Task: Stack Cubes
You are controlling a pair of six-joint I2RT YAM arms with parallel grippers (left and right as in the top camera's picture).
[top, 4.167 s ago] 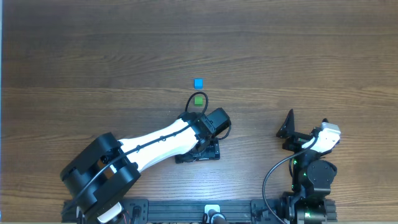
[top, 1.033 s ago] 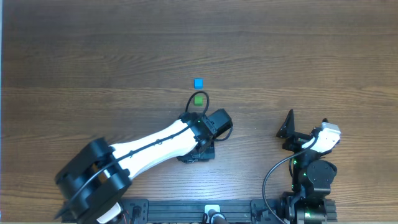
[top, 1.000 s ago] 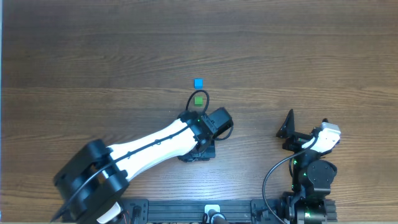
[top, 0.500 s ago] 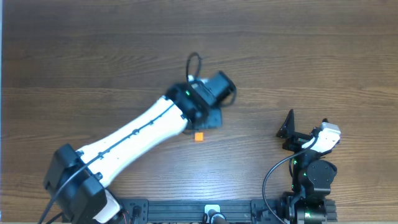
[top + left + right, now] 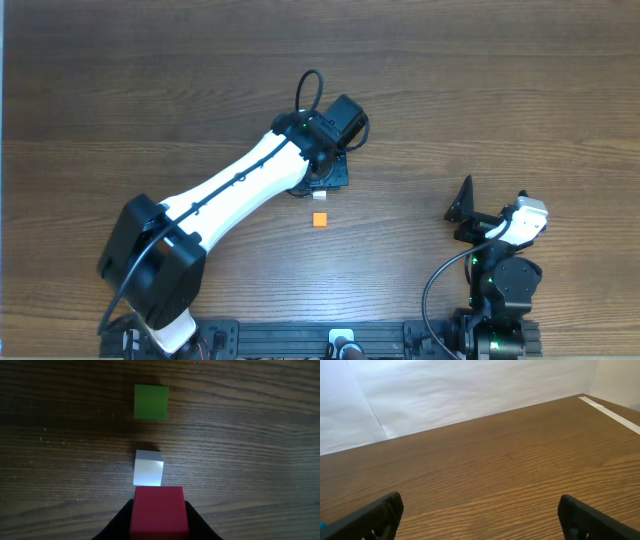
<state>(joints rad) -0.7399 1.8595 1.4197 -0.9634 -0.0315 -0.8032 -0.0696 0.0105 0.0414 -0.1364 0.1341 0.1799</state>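
Your white-shelled left arm (image 5: 230, 190) stands at the lower left of the dark brown wood-grain counter (image 5: 150, 80) and reaches slantwise up to the middle. The left tool (image 5: 158, 521) is clamped on a small red cube (image 5: 158, 509), with one black finger against each side face.

In the left wrist view, a small pale whitish-grey cube (image 5: 148, 467) lies flat on the wood just past the red one. The red cube's front edge meets it in that view, and you cannot tell whether the two touch or the red one hangs above the counter. Beyond the pale cube, in line with it and apart from it, lies a small green cube (image 5: 151, 401).

From above, a small orange cube (image 5: 319, 220) sits on the counter near the left arm's wrist, on the side toward the bases and apart from the arm.

Further right, your right arm (image 5: 505, 250) is folded close over its base, well apart from all the cubes. The right tool (image 5: 480, 517) has its fingers spread wide above bare wood. A white wall (image 5: 445, 390) rises behind the counter's far edge.
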